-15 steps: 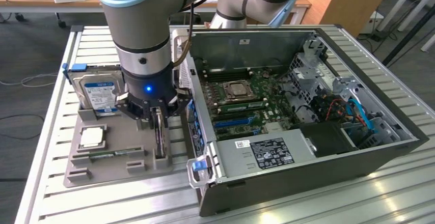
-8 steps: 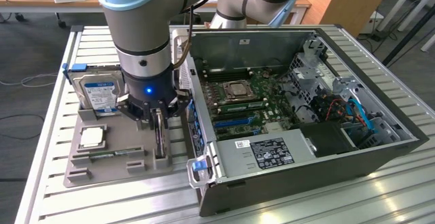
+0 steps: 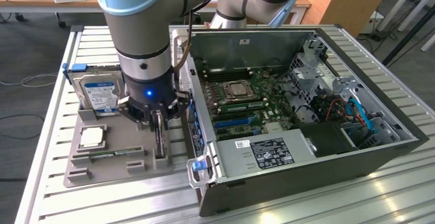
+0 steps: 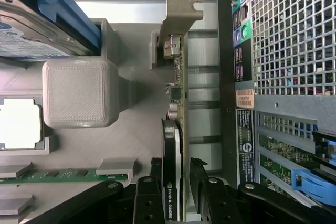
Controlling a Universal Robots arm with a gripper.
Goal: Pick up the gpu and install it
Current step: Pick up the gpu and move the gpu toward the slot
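On the slatted metal table [image 3: 122, 203], the hand [image 3: 158, 121] stands apart astride the gpu [image 4: 177, 93].

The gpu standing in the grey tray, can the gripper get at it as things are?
Probably yes: the gripper has its open fingers either side of the gpu, which stands on edge in the grey tray, and nothing else sits between them.

The pincer [image 4: 177, 163] sits over the thin black-faced card with a silver end bracket [image 4: 178, 77], one finger on each side. The black computer case [image 4: 227, 129] stands just beside, leaving only a narrow gap. On the card's other side, the square grey post [image 4: 79, 93] on the grey plastic tray [image 4: 136, 145] is near.
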